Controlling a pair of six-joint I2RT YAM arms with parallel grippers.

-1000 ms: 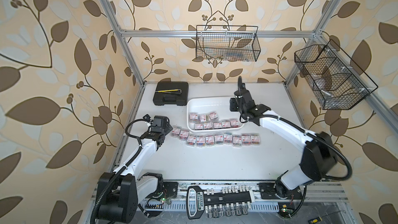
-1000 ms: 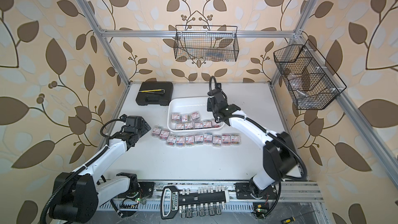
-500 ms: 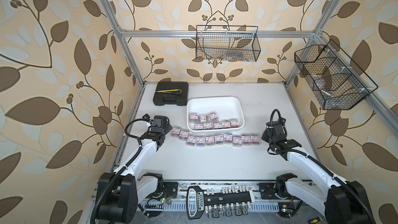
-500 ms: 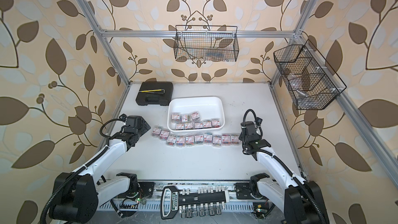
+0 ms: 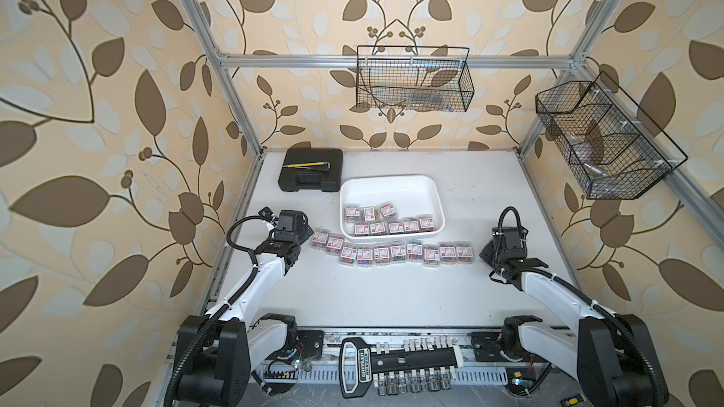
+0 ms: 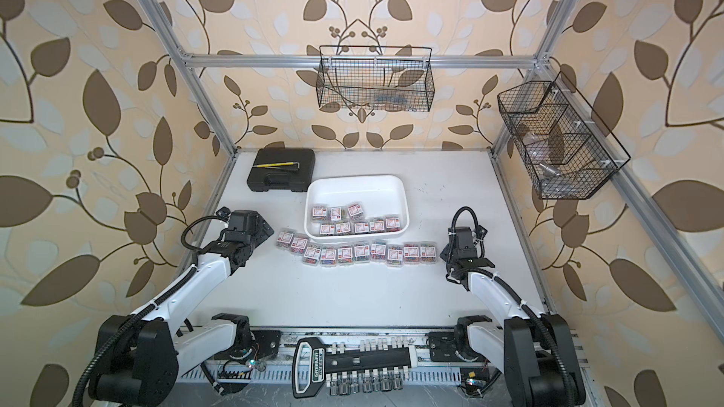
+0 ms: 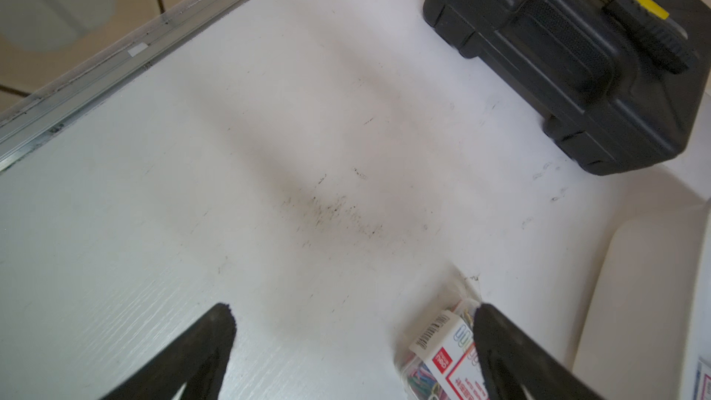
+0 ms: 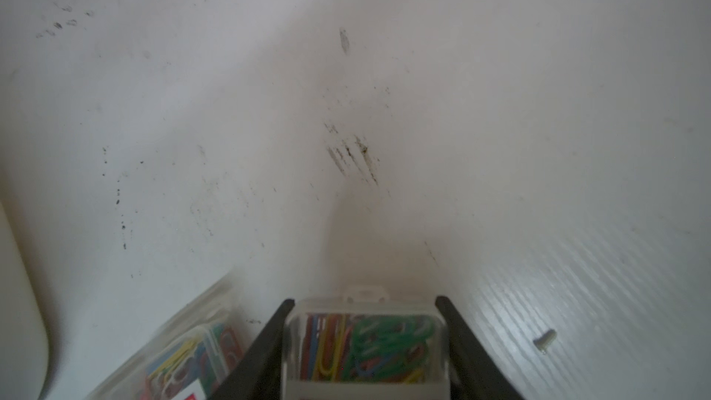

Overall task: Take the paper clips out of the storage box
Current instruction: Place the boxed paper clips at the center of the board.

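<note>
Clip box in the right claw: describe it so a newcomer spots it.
From the white storage box mid-table, follow the row of clear clip boxes along its near side to the right end. There the right claw grips one clip box. Unlike its neighbours, lying free with labels up, it sits between black fingers.

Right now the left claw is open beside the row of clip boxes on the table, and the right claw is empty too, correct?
Not the last part. The left claw is open beside the row of clip boxes, but the right claw is shut on a clip box, as the right wrist view shows.
</note>
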